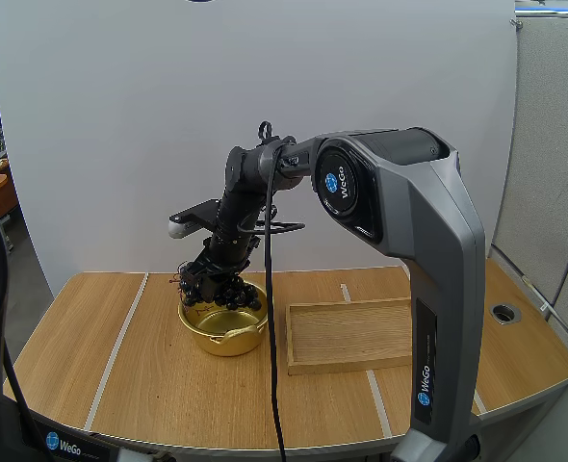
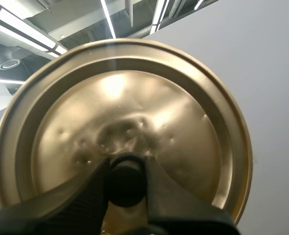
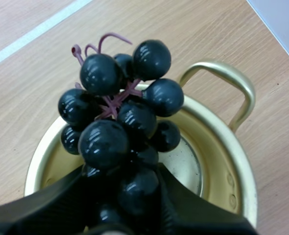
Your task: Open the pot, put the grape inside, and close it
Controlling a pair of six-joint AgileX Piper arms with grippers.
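Right gripper [image 3: 122, 196] first: its two black fingers are pinched on the lower part of the bunch of grapes [image 3: 117, 122]. Dark berries bulge out ahead of the tips, and the reddish stem curls off the far end. It's a firm side squeeze on the cluster's body rather than the thin stem, which I'd judge is the safer way to carry a knobbly bunch.

Moving outward, the grapes hang right over the open mouth of the gold pot [image 3: 218, 147]. Most berries are above the bare bottom, and a few reach toward the far rim. One looped pot handle [image 3: 232, 83] juts out beside them, untouched. In the high view the right arm [image 1: 400, 212] reaches across and down to hold the bunch at about rim height, so letting go should drop it inside. A touch more centring looks wise, or those outer berries may catch the edge.

Over to the left gripper [image 2: 126, 181]: its fingers are closed snugly on the black knob [image 2: 126, 188] of the lid [image 2: 134, 98], whose gold face fronts the camera. The lid is held away from the pot, and that's why the mouth is free for the grapes. It also sits ready for the closing step.

The pot stands on the wooden table [image 1: 120, 366], with the wooden tray [image 1: 347, 332] just beside it on the right, playing no part here.
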